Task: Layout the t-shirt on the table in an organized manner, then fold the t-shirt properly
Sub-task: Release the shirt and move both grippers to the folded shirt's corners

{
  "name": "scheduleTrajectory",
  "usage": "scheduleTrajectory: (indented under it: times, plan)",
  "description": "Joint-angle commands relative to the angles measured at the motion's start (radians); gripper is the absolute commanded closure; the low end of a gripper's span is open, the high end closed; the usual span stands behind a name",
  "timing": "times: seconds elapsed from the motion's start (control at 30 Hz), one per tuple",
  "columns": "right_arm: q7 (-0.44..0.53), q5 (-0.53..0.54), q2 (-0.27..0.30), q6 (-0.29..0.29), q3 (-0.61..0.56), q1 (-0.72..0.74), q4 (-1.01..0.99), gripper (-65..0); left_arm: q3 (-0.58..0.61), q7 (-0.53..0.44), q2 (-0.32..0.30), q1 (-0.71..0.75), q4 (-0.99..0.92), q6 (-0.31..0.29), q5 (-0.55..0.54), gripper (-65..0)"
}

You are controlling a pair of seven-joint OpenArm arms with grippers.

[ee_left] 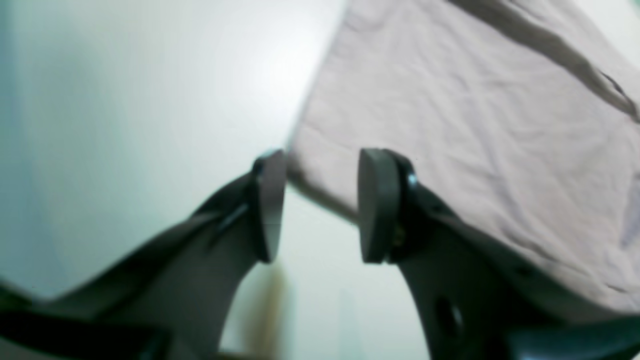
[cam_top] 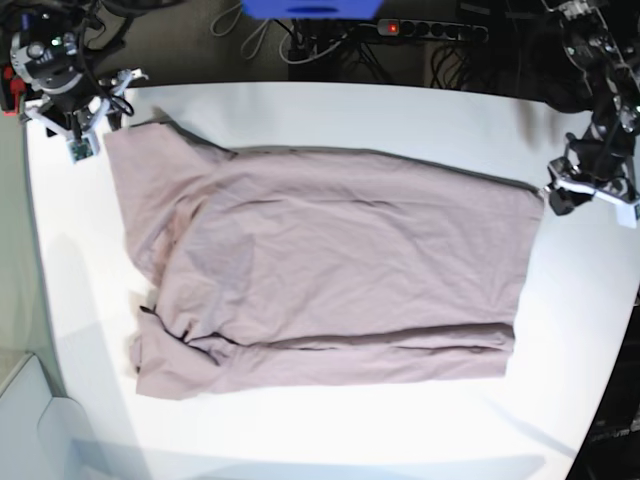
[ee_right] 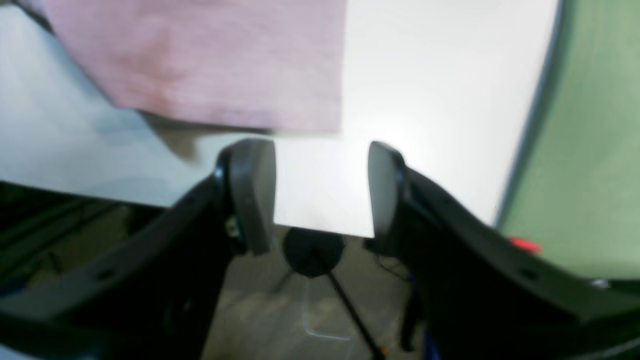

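The dusty mauve t-shirt (cam_top: 330, 270) lies spread across the white table (cam_top: 330, 110), wrinkled, with a long fold near its front edge and bunched cloth at the left. My left gripper (cam_top: 553, 196) sits at the shirt's far right corner. In the left wrist view it (ee_left: 320, 205) is open, and the shirt's corner (ee_left: 450, 115) lies just beyond the pads with nothing pinched. My right gripper (cam_top: 93, 128) is at the shirt's far left corner. It (ee_right: 322, 192) is open over bare table (ee_right: 440, 90), and the shirt's edge (ee_right: 210, 60) lies just ahead of it.
The table's curved edge (ee_right: 530, 130) runs close to the right gripper, with green floor (ee_right: 590, 150) beyond it. A power strip (cam_top: 430, 30) and cables lie behind the table. A white box (cam_top: 25, 420) stands off the front left corner.
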Motion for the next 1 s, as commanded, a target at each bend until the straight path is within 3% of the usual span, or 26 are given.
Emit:
scheduleTrajectory:
  times: [0.0, 0.17, 0.37, 0.47, 0.97]
  plan:
    - [0.022, 0.013, -0.004, -0.004, -0.019, -0.003, 0.015, -31.5, -0.014, -0.013, -0.011, 0.005, 0.014, -0.003, -0.012, -24.1]
    - [0.022, 0.012, -0.027, -0.004, -0.114, -0.006, 0.009, -32.5, -0.027, -0.01, -0.014, 0.019, -0.035, -0.003, -0.01, -24.2]
    - [0.022, 0.012, -0.077, -0.004, -0.12, -0.004, 0.012, -32.5, -0.023, -0.016, -0.012, 0.038, -0.049, -0.003, 0.066, -24.6]
    - [0.022, 0.012, -0.087, -0.004, -0.12, 0.0, 0.009, -32.6, -0.021, -0.019, -0.006, 0.035, -0.052, -0.003, 0.109, -27.8]
    - [0.022, 0.012, -0.087, -0.004, -0.123, 0.034, -0.042, -32.6, -0.023, -0.021, -0.006, 0.034, -0.07, -0.005, 0.114, -28.2]
